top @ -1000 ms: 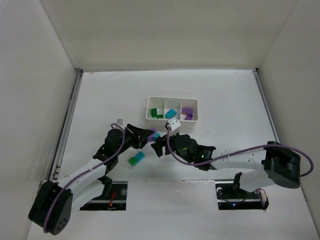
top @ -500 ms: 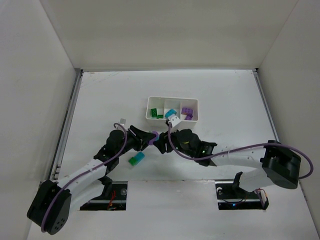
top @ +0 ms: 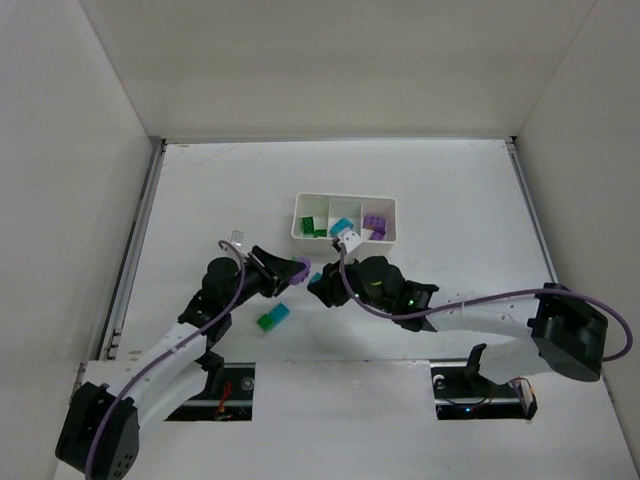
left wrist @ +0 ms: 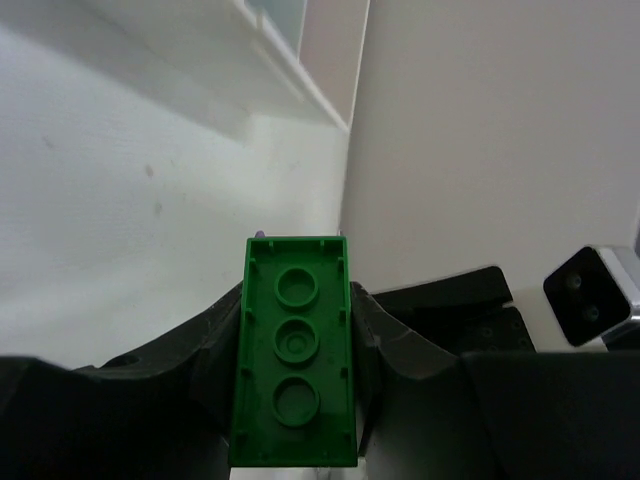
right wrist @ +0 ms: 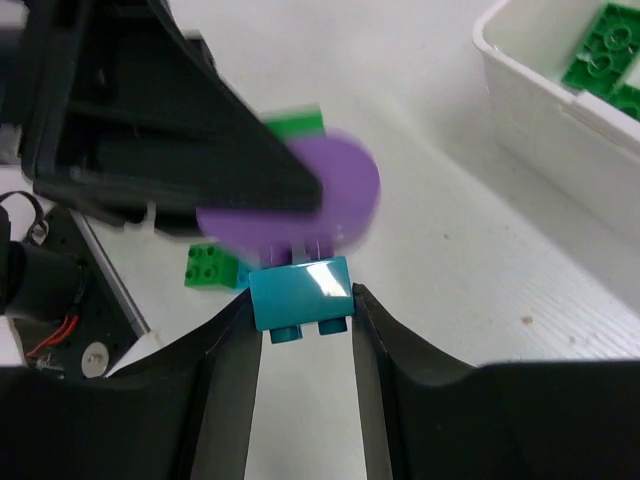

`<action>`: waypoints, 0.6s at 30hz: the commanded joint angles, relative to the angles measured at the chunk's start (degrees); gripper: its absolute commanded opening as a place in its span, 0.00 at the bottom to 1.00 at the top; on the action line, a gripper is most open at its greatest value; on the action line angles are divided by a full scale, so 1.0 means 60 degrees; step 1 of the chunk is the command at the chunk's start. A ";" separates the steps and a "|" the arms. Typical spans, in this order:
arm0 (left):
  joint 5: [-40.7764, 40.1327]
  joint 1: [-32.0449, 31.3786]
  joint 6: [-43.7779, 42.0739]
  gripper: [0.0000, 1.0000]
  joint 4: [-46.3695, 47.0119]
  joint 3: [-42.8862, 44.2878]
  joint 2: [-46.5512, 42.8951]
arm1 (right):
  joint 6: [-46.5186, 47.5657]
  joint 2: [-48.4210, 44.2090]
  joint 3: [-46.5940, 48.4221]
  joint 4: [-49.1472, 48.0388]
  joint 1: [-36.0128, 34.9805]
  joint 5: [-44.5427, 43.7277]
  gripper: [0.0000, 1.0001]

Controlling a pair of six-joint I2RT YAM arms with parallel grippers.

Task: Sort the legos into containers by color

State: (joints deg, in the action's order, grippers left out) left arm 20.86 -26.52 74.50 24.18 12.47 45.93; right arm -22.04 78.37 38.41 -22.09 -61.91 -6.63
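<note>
My left gripper is shut on a green lego, seen from its hollow underside. A purple rounded lego sticks out in front of that green one. A teal lego sits just off the purple piece's studs, and my right gripper is shut on its sides. From above, the left gripper and right gripper are a small gap apart, just in front of the white tray. Its containers hold green, teal and purple legos.
A green and teal pair of bricks lies on the table close in front of the left gripper, and shows as a green brick in the right wrist view. The tray's corner stands to the right.
The right gripper's jaws have closed onto the teal lego. Both grippers have shifted slightly apart, leaving a gap between the purple and teal legos. The left grip is unchanged.
</note>
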 commanded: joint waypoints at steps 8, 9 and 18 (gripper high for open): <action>-0.0884 0.1089 -0.2001 0.15 -0.1042 0.1115 -0.0361 | 0.0143 -0.1269 0.0291 0.0868 0.1316 -0.0534 0.33; -0.0899 0.1030 -0.2002 0.15 -0.0999 0.1130 -0.0302 | 0.0187 -0.1226 0.0423 0.0912 0.1433 -0.0550 0.33; -0.1089 0.0474 -0.1958 0.16 -0.0764 0.0925 -0.0433 | 0.1036 0.0852 0.2429 0.1571 0.2430 -0.2131 0.35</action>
State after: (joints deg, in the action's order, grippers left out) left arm 15.25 -22.90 63.90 17.61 16.95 44.75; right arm -18.94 80.71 48.18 -13.91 -47.97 -14.37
